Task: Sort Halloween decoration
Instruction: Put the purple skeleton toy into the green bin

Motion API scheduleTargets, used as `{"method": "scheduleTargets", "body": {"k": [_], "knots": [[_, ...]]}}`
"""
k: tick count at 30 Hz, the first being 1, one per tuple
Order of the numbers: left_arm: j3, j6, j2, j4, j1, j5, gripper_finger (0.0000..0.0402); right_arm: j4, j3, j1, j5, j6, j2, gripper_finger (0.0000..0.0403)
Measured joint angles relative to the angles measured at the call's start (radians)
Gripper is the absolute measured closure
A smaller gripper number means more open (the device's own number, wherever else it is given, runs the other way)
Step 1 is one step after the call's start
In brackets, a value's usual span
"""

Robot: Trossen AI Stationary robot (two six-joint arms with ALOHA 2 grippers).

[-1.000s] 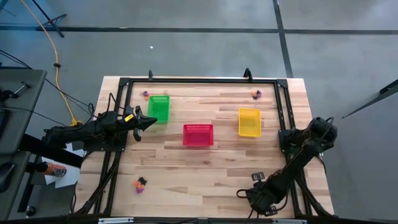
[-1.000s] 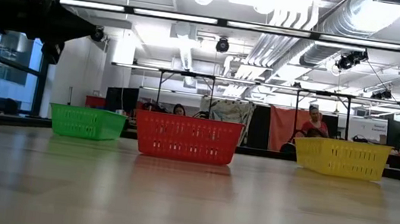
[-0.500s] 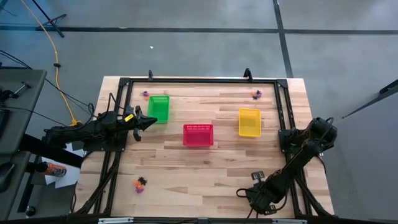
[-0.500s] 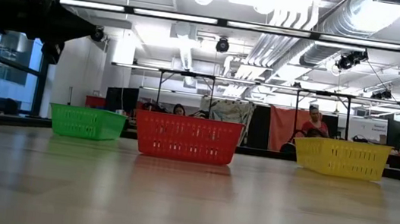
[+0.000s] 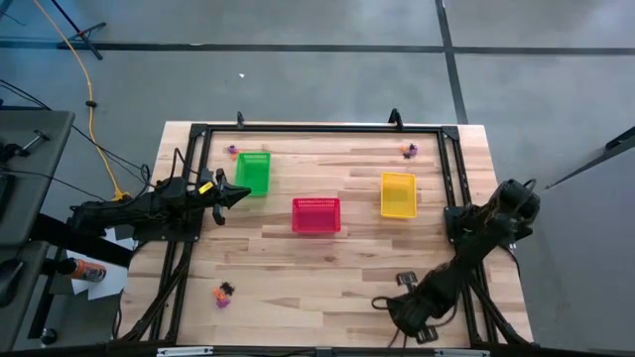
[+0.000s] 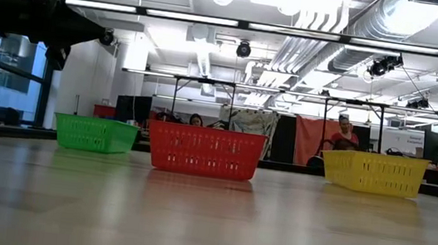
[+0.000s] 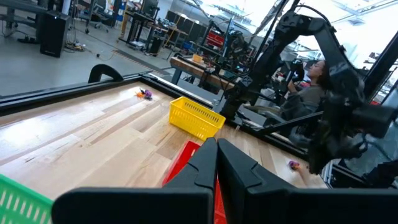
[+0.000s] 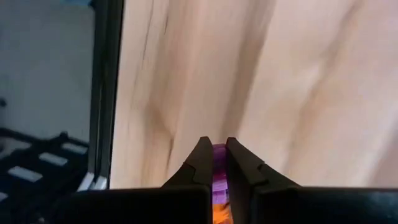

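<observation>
Small purple, orange and black Halloween trinkets lie on the wooden table in three spots: far left [image 5: 230, 150], far right [image 5: 408, 150] and near left [image 5: 223, 293]. My right gripper [image 8: 216, 144] hangs over the table's near right corner [image 5: 405, 313], pointing steeply down. It is shut on a purple and orange trinket [image 8: 218, 163]. My left gripper [image 5: 239, 195] waits at the table's left side beside the green basket [image 5: 253, 172], level, shut and holding nothing. Another purple bit [image 7: 292, 164] shows by the right arm in the left wrist view. My right gripper pinches the purple and orange trinket [image 8: 218, 155] between its two fingers. The fingers come from above and point steeply down. The trinket sits just behind the fingertips, its purple part toward the tips and its orange part farther back. The tabletop shows beyond the tips, apart from them.
A red basket [image 5: 316, 214] stands mid-table and a yellow basket [image 5: 398, 193] to its right. All three stand in a row in the low view. A black metal frame [image 5: 317, 128] runs round the table's edges. People sit in the room beyond the table.
My right arm has lifted its hand and carried it a little toward the table's left edge, over the near right corner. The baskets and the loose trinkets lie as before.
</observation>
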Motion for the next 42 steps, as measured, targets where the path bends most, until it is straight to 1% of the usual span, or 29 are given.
{"method": "scheduleTargets", "body": {"k": [3, 6, 9, 12, 14, 19, 23, 25, 28, 29, 31, 35, 37, 40, 42], "knots": [[0.000, 0.000, 0.000, 0.000, 0.000, 0.000, 0.0401, -0.072, 0.034, -0.055, 0.078, -0.037, -0.063, 0.0399], [0.000, 0.000, 0.000, 0.000, 0.000, 0.000, 0.0401, -0.105, 0.032, -0.122, 0.150, -0.051, -0.146, 0.0400], [0.000, 0.000, 0.000, 0.000, 0.000, 0.000, 0.0401, -0.093, 0.010, -0.197, 0.232, -0.057, -0.233, 0.0401], [0.000, 0.000, 0.000, 0.000, 0.000, 0.000, 0.0401, -0.001, -0.033, -0.276, 0.300, -0.076, -0.312, 0.0401], [0.000, 0.000, 0.000, 0.000, 0.000, 0.000, 0.0401, 0.125, -0.086, -0.329, 0.331, -0.086, -0.360, 0.0402], [0.000, 0.000, 0.000, 0.000, 0.000, 0.000, 0.0401, 0.569, -0.267, -0.468, 0.350, -0.129, -0.439, 0.0402], [0.000, 0.000, 0.000, 0.000, 0.000, 0.000, 0.0401, 1.009, -0.423, -0.574, 0.404, -0.182, -0.449, 0.0402], [0.000, 0.000, 0.000, 0.000, 0.000, 0.000, 0.0401, 1.219, -0.491, -0.624, 0.409, -0.217, -0.442, 0.0402], [0.000, 0.000, 0.000, 0.000, 0.000, 0.000, 0.0401, 1.422, -0.565, -0.689, 0.406, -0.271, -0.440, 0.0402], [0.000, 0.000, 0.000, -0.001, 0.000, 0.000, 0.0401, 1.467, -0.580, -0.711, 0.393, -0.288, -0.440, 0.0402], [0.000, 0.000, 0.000, 0.000, 0.000, 0.000, 0.0401, 1.514, -0.594, -0.758, 0.329, -0.318, -0.440, 0.0402], [0.000, 0.000, 0.000, 0.000, 0.000, 0.000, 0.0401, 1.530, -0.589, -0.853, 0.095, -0.336, -0.440, 0.0402], [0.000, 0.000, 0.000, 0.000, 0.000, 0.000, 0.0401, 1.532, -0.577, -0.888, 0.003, -0.339, -0.440, 0.0401], [0.000, 0.000, 0.000, 0.000, 0.000, 0.000, 0.0401, 1.533, -0.565, -0.926, -0.106, -0.384, -0.440, 0.0401], [0.000, 0.000, 0.000, 0.000, 0.000, 0.000, 0.0401, 1.539, -0.561, -0.947, -0.150, -0.398, -0.440, 0.0401]]}}
